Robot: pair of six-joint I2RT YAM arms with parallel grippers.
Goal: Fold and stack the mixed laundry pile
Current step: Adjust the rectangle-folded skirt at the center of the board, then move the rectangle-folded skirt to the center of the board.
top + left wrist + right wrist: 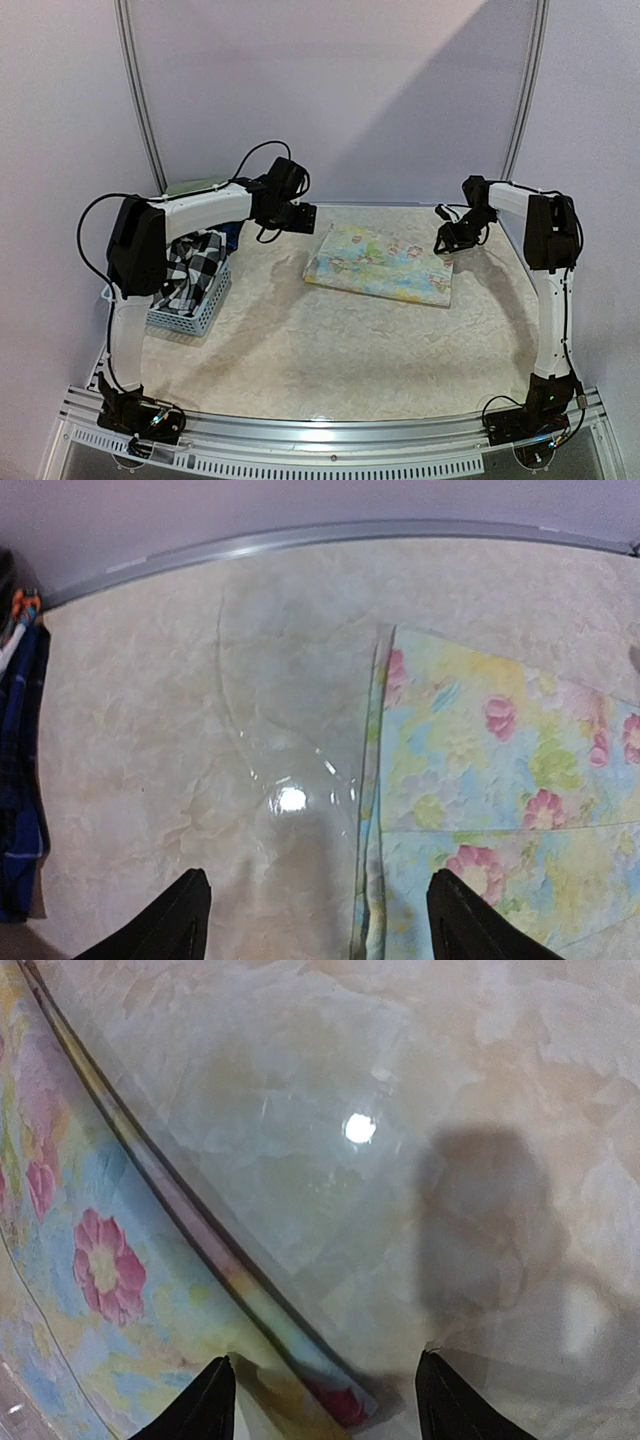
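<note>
Between the two claws, one folded pale yellow-green floral cloth (pixel 380 265) is lying flat on the tabletop (pixel 330 350). The left claw (pixel 320 925) is hanging open and empty by the cloth's left edge. The right claw (pixel 325 1400) is hanging open and empty over the opposite corner. Left of the left claw, one light blue basket (pixel 200 312) is holding one checked shirt (pixel 195 265) and one dark blue piece (pixel 20 780).

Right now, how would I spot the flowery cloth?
Look at the marbled table, toward the middle of its far edge. The floral cloth lies there flat, folded into a rectangle. Unlike the checked shirt heaped in the blue basket, it is pastel.
</note>
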